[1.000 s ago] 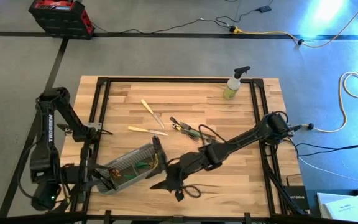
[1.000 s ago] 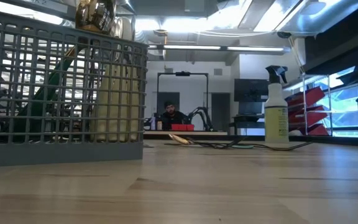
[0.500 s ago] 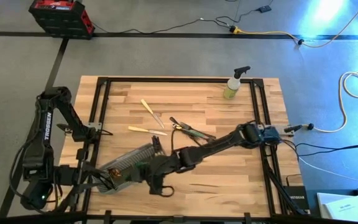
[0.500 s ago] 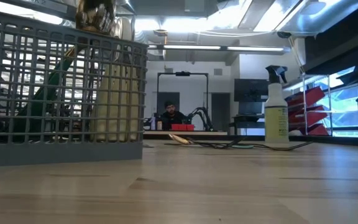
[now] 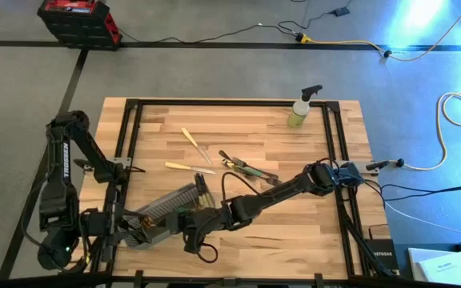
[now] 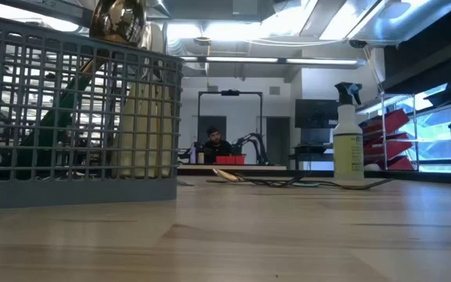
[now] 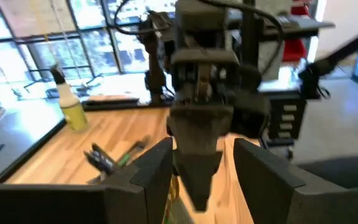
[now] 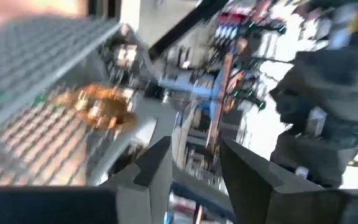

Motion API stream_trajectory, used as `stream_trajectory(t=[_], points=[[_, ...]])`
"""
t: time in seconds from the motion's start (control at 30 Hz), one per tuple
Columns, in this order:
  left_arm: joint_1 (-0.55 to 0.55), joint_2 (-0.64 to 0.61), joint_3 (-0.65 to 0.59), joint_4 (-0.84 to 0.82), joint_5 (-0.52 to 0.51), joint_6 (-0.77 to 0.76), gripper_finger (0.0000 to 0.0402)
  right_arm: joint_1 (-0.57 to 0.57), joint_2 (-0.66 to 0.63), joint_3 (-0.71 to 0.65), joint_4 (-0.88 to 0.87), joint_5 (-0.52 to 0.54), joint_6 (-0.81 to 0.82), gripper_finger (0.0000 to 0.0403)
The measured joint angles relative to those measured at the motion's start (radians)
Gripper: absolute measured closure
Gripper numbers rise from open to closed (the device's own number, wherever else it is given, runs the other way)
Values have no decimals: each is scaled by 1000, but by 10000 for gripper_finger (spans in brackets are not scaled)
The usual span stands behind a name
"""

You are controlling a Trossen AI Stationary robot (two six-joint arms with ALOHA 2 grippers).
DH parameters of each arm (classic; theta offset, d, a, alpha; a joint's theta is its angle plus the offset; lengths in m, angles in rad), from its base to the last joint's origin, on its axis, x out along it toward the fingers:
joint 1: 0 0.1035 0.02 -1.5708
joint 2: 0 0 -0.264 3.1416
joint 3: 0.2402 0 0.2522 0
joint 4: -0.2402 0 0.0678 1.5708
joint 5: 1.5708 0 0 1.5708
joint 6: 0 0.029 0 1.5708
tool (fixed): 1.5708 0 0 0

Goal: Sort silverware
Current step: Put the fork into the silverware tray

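From above, the wooden bench [image 5: 238, 128] carries the grey mesh caddy [image 5: 166, 210] upright near its front left, with the left tool [image 5: 126, 228] at its outer end and the right tool [image 5: 194, 234] held high above its mouth. Loose silverware [image 5: 246, 166] lies mid-bench: two cream-handled pieces [image 5: 194, 144] and a small tangle of green and dark ones. A spray bottle [image 5: 301, 108] stands at the far edge.

At bench height, the caddy fills the left, a gold spoon head [image 6: 120, 19] poking over its rim, with green and cream handles inside.

The left wrist camera shows its fingers [image 7: 151, 171] parted, nothing seen between them, facing the other arm.

The right wrist camera shows fingers [image 8: 157, 165] apart near a gold head [image 8: 98, 106] by the mesh; whether anything is gripped I cannot tell.

These pieces look light, stiff and slick; I'd pinch the slim handle, not the polished head.
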Motion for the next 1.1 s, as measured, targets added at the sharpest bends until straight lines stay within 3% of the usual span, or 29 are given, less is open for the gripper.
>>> stream_trajectory(t=[0.07, 0.2, 0.27, 0.37, 0.47, 0.57, 0.73, 0.87, 0.97, 1.1], points=[[33, 6, 1, 142, 1, 127, 247, 17, -31, 0, -69, 21, 21, 292], [83, 40, 2, 373, 83, 330, 247, 40, -99, 0, -228, 25, 216, 300], [98, 59, 2, 423, 146, 372, 247, 45, -129, 0, -302, 40, 324, 303], [126, 84, 2, 456, 199, 341, 247, 61, -155, 0, -408, 146, 485, 308], [140, 125, 2, 447, 230, 290, 247, 90, -165, 0, -545, 298, 621, 314], [164, 182, 1, 444, 331, 307, 247, 118, -167, 0, -710, 392, 744, 319], [231, 202, 62, 322, 508, 320, 247, 155, -167, 0, -848, 385, 907, 329], [282, 200, 131, 132, 677, 165, 247, 173, -167, 0, -895, 378, 983, 335], [328, 235, 130, 52, 863, 100, 247, 180, -167, 0, -936, 365, 1033, 336], [390, 274, 128, -24, 964, 4, 247, 177, -167, 0, -974, 342, 1096, 337]])
